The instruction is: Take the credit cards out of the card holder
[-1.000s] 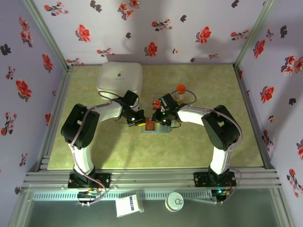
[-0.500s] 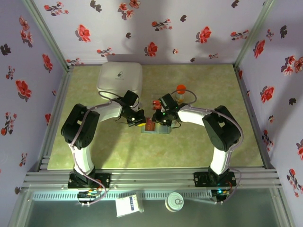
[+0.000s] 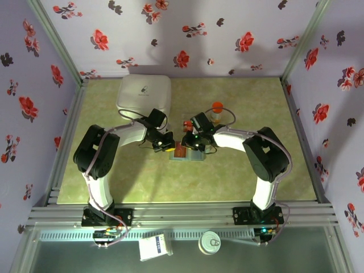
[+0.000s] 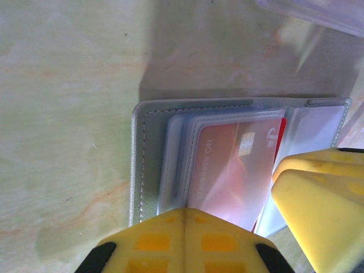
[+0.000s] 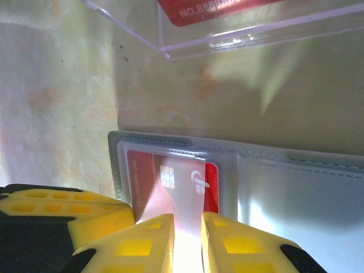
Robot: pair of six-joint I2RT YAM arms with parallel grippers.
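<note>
Two claws crowd one card holder [image 3: 192, 156], lying open mid-bench [image 3: 256, 96]. Two red cards counted! The first card [image 5: 170, 173] sits in the holder's clear pocket, and the right claw [image 5: 187, 242] is part open at its near edge. The second card [image 5: 216, 8] lies in a clear sleeve [image 5: 244, 34] just beyond the holder. The left wrist view adds stacked pockets and the left claw [image 4: 185, 236], fingers together at the holder's near edge. Overhead adds one white box [image 3: 144, 94] and one orange-capped bottle [image 3: 217, 109].

Top camera looks down; wrist cameras closely share card holder [image 4: 139, 170].
</note>
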